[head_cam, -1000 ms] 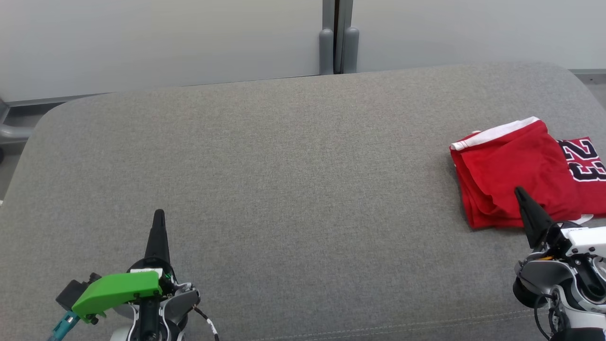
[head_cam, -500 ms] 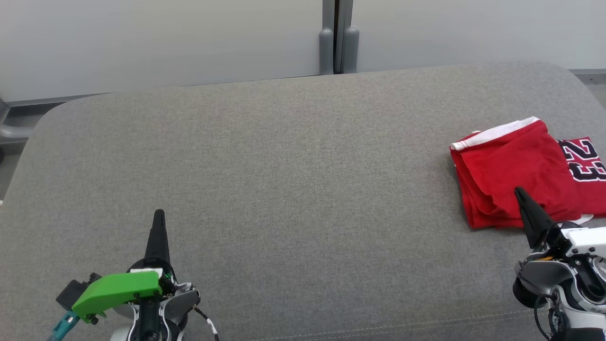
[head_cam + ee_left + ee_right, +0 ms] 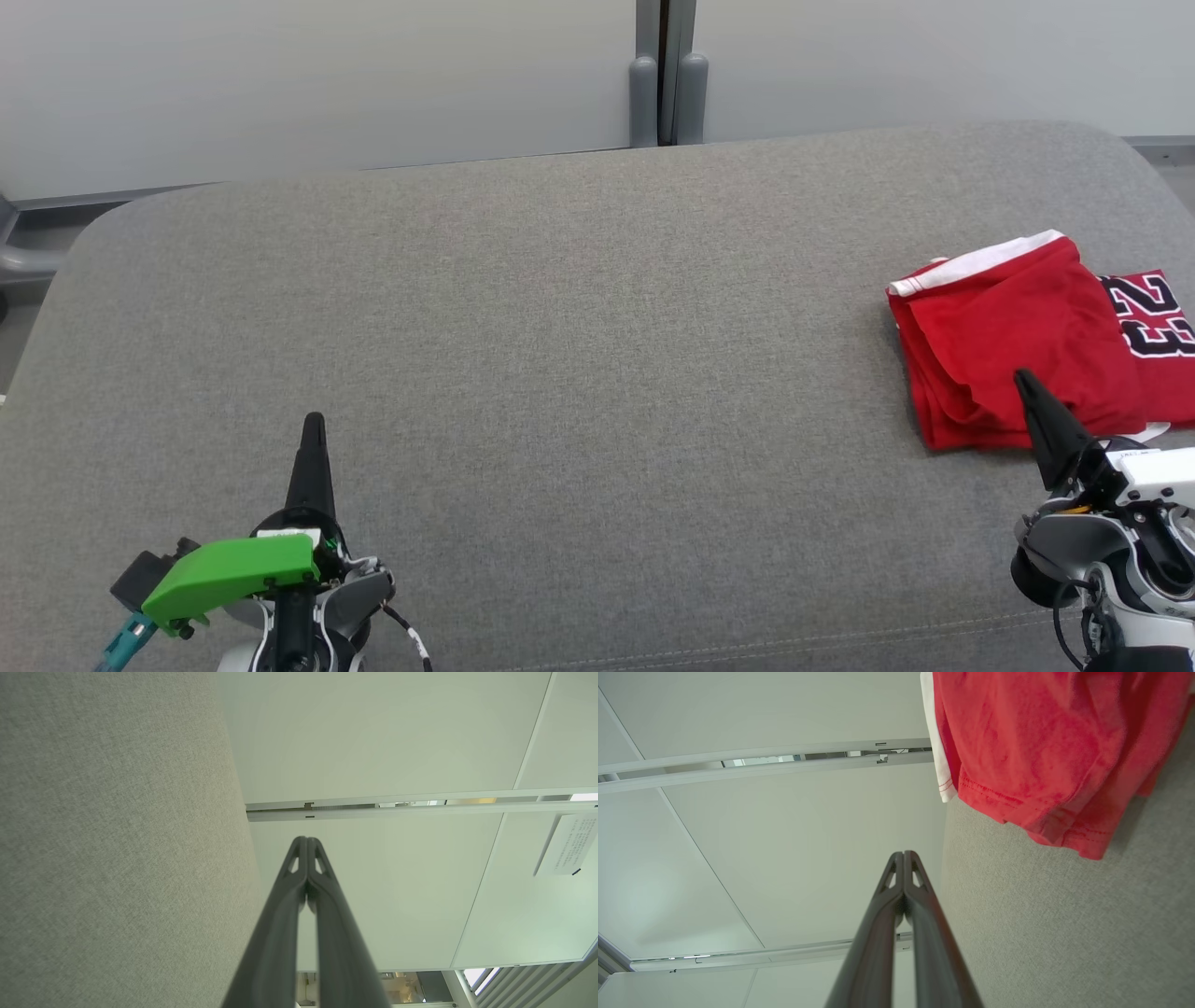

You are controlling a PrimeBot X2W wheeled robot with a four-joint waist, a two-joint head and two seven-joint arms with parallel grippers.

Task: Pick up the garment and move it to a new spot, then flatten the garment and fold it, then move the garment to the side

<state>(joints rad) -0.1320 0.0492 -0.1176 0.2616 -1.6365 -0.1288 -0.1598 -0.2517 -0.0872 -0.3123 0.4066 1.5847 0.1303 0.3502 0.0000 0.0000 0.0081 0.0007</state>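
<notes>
The red garment [image 3: 1018, 336] lies folded at the right edge of the grey cushioned surface [image 3: 579, 327], with a white band along its far side and a black "23" at the right. In the right wrist view the garment [image 3: 1045, 751] is at the upper right. My right gripper [image 3: 1025, 381] [image 3: 903, 855] is shut and empty, its tip over the garment's near edge. At the lower left my left gripper [image 3: 314, 422] [image 3: 307, 840] is shut and empty, far from the garment.
A pale partition wall [image 3: 317, 84] with a grey post [image 3: 667, 75] stands behind the surface. The surface's near seam [image 3: 747, 644] runs along the bottom. The wide middle of the surface is bare grey fabric.
</notes>
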